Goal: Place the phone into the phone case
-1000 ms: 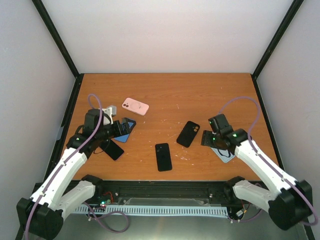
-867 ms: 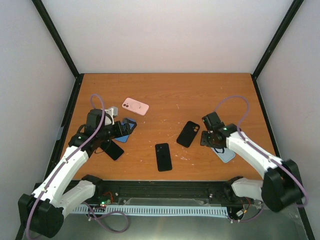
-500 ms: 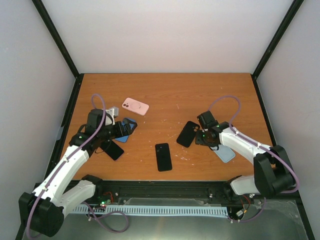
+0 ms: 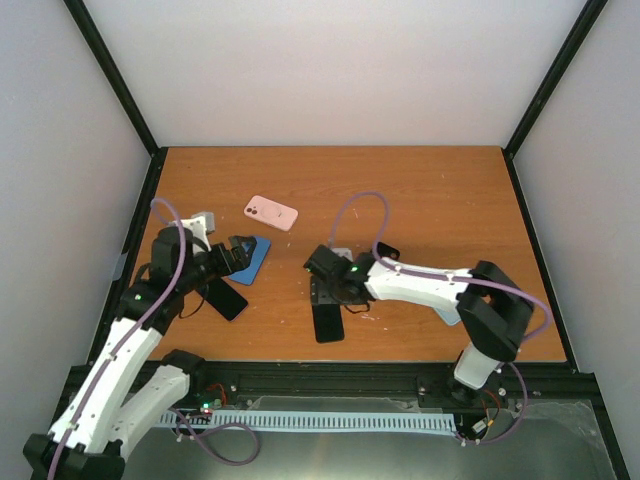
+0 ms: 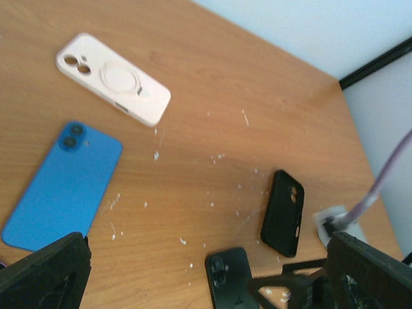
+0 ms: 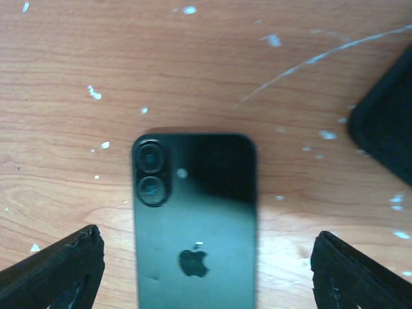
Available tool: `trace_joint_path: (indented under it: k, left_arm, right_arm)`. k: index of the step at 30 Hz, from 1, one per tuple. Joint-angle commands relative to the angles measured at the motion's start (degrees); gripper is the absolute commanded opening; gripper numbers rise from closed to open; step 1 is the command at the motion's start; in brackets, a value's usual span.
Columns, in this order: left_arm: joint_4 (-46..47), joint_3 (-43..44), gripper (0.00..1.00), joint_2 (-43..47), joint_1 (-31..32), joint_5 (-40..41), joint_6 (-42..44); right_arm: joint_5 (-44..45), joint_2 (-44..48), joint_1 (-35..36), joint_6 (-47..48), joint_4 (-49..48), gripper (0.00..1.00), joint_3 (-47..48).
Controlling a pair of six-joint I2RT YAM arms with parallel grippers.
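One black phone (image 6: 196, 225) lies flat and back up on the counter (image 4: 420, 190), around the middle from left to right and close to the near edge. Its long axis runs near to far, with the twin camera lenses at the far end, on the left corner.

The right fingers (image 6: 58, 264) hang directly over the phone. They are spread wide, one on each side of its body, and grip nothing.

The black case (image 5: 283, 212) lies just to the right of the phone and a little farther back, apart from it. It is slightly tilted, with its camera cutout at the far end. From above, the right arm (image 4: 420, 280) stretches across the counter and covers most of the case. The strip of wood between phone and case shows white flecks and a long scratch.

To the left, a blue phone (image 5: 63, 187) lies back up on a slant, lenses toward the far end. Beyond it a pink case (image 5: 112, 78) sits at an angle. The left fingers (image 5: 45, 270) are released, wide apart and empty, hovering by the blue phone's near end. A second dark phone (image 4: 226, 299) lies at the near left, partly under the left arm.
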State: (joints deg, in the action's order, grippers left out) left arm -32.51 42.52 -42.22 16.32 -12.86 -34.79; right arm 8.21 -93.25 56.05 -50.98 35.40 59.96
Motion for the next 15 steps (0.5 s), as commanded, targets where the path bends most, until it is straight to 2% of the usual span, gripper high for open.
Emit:
trace_joint_path:
  k: [1,6,15]
  left_arm:
    - [-3.26,4.01,0.99,4.45,-0.58,6.30,-0.10]
    - [-4.35,4.40,0.99,8.04,-0.58,7.87,-0.23]
    - [-5.26,4.35,1.00,9.52,-0.58,8.17,-1.44]
  right_arm:
    - [5.65,-6.31,4.46,-3.42,5.55,0.88,5.74]
    - [6.52,-11.09,7.30,-3.82,6.97,0.95,9.03]
    - [7.47,-16.16,9.14,-4.32,10.36,0.92,11.58]
